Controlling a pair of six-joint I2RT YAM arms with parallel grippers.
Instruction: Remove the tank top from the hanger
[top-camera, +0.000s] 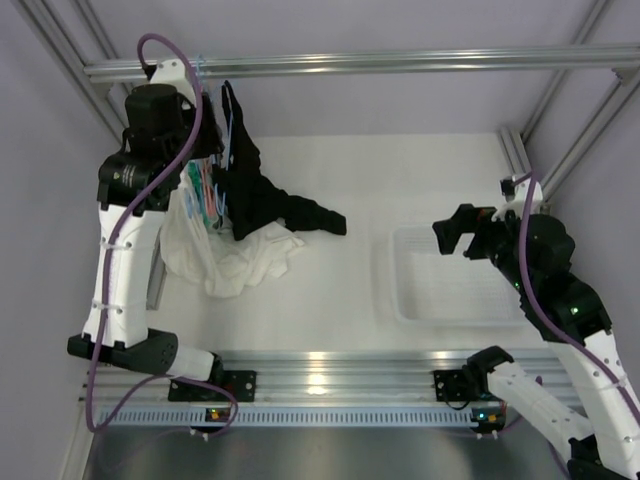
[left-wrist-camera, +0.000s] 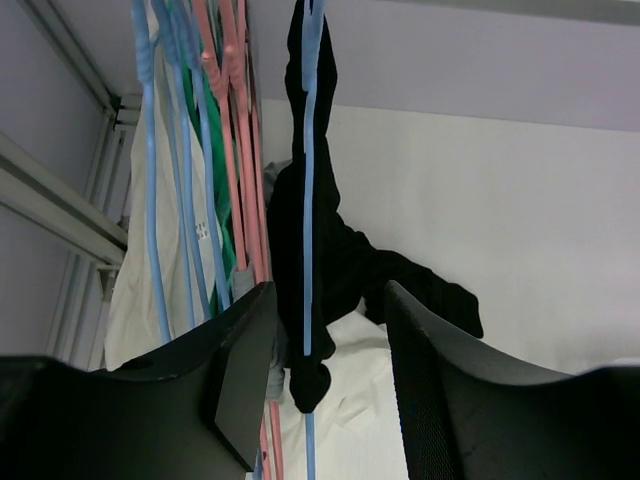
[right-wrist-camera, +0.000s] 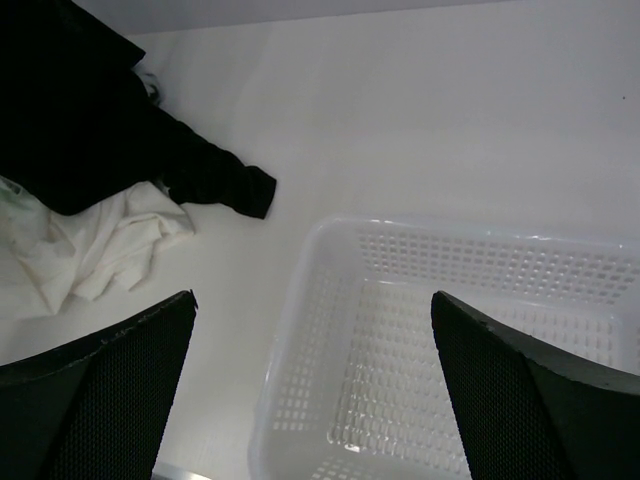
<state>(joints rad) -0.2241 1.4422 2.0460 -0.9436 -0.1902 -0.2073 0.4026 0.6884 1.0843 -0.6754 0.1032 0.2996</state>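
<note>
The black tank top (top-camera: 262, 195) hangs from a light blue hanger (top-camera: 226, 112) on the top rail, and its lower part trails onto the table. In the left wrist view, the blue hanger (left-wrist-camera: 308, 200) runs down through the black fabric (left-wrist-camera: 285, 230). My left gripper (left-wrist-camera: 330, 292) is raised by the rail (top-camera: 205, 125) and open. Its jaws stand either side of the hanger and the tank top's lower fold without closing on them. My right gripper (top-camera: 455, 235) is open and empty, hovering over the table (right-wrist-camera: 312, 296). The tank top's end also shows in the right wrist view (right-wrist-camera: 215, 180).
Blue, green and pink hangers (left-wrist-camera: 205, 150) with pale garments hang left of the tank top. A white garment (top-camera: 235, 258) lies heaped on the table under them. A white perforated basket (top-camera: 400, 290) sits below my right gripper, and also shows in the right wrist view (right-wrist-camera: 300, 330).
</note>
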